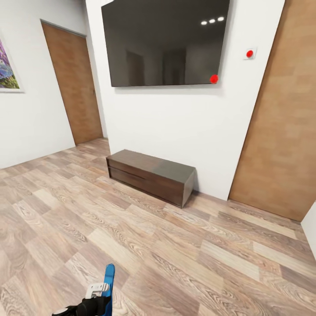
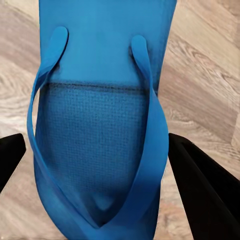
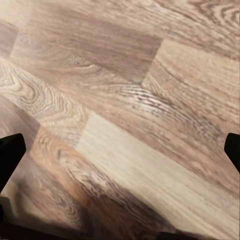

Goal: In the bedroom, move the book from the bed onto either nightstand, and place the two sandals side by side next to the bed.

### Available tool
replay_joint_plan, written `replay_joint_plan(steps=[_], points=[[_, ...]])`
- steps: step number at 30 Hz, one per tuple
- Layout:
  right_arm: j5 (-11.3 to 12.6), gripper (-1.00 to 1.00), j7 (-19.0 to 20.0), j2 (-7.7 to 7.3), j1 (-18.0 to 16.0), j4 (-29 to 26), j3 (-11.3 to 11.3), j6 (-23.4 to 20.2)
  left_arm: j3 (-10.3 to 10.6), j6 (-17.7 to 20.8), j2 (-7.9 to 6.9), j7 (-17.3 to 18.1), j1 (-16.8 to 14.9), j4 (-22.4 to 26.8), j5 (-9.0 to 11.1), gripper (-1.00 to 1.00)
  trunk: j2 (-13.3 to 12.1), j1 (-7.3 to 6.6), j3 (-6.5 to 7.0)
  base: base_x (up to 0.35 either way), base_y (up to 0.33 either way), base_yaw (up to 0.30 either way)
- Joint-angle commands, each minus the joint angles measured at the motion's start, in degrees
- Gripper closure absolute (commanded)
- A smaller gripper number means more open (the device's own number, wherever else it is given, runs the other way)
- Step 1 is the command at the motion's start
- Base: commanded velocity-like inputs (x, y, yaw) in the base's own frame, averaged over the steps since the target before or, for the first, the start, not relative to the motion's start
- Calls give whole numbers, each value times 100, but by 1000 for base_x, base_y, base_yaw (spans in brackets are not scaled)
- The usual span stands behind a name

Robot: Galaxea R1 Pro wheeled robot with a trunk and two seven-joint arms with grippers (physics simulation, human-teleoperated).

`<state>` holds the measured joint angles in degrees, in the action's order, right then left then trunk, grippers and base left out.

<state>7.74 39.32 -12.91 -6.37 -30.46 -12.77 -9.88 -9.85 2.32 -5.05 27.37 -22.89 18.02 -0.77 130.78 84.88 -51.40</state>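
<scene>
One bright blue sandal (image 1: pixel 109 277) stands on edge at the bottom of the head view, with my left gripper (image 1: pixel 99 300) shut on it. Seen from the left wrist, the sandal (image 2: pixel 100 115) has its straps facing the camera, and a black finger (image 2: pixel 200 180) presses against each long side. My right gripper (image 3: pixel 120 150) is open over bare wood-plank floor, one fingertip (image 3: pixel 10 152) at each edge of the right wrist view and nothing between them. The book, the bed and the nightstand are out of view.
A long low dark wooden cabinet (image 1: pixel 151 175) stands against the white wall under a large black TV (image 1: pixel 166 41). A brown door (image 1: pixel 72 83) is at the back left, a wooden wall panel (image 1: pixel 281 123) at the right, and a purple painting (image 1: pixel 6 70) at the left edge. Plank floor (image 1: pixel 175 254) spreads ahead.
</scene>
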Motion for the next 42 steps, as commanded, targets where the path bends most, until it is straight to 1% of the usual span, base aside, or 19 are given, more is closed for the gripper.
replay_joint_plan(steps=[1, 20, 24, 27, 29, 31, 33, 35, 38, 42], points=[[54, -100, 23, 0, 1, -5, -15, -57, -43, 23, 4, 34, -5, 0, -11, 100, 2, -1, -6, 0, 0, 273], [60, -100, 23, 1, 0, -9, -17, -57, -43, 23, 4, 39, -5, -9, -11, 100, 2, -1, -6, 0, 0, 273], [58, -100, 23, 0, 0, -6, -19, -57, -43, 11, 4, 39, -5, -88, -15, 100, 2, -1, -6, 0, 0, 273], [58, -100, 23, 1, 0, -4, -16, -57, -43, -131, 6, 35, -5, -150, -18, 100, 2, -1, -6, 0, 0, 273], [54, -100, 23, 2, -2, -5, -16, -57, -43, -363, 34, 14, -5, -219, -22, 100, 2, -1, -6, 0, 0, 273], [53, -100, 23, 4, -2, -4, -14, -57, -43, -566, 63, -63, -5, -301, -25, 100, 2, -1, -6, 0, 0, 273], [52, -100, 23, 6, -2, -4, -11, -57, -43, -812, 94, -279, -5, -405, -27, 100, 2, -1, -6, 0, 0, 246], [52, -100, 23, 7, -2, -4, -8, -57, -43, -966, 139, -549, -5, -457, -28, 100, 2, -1, -6, 0, 0, 115], [52, -100, 23, 8, -3, -4, -7, -56, -40, -1047, 163, -764, -5, -483, -35, 100, 2, -1, -6, 0, 0, 42], [52, -100, 23, 8, -3, -4, -7, -57, -42, -1070, 170, -830, -5, -491, -26, 100, 2, -1, -6, 0, 0, 10]])
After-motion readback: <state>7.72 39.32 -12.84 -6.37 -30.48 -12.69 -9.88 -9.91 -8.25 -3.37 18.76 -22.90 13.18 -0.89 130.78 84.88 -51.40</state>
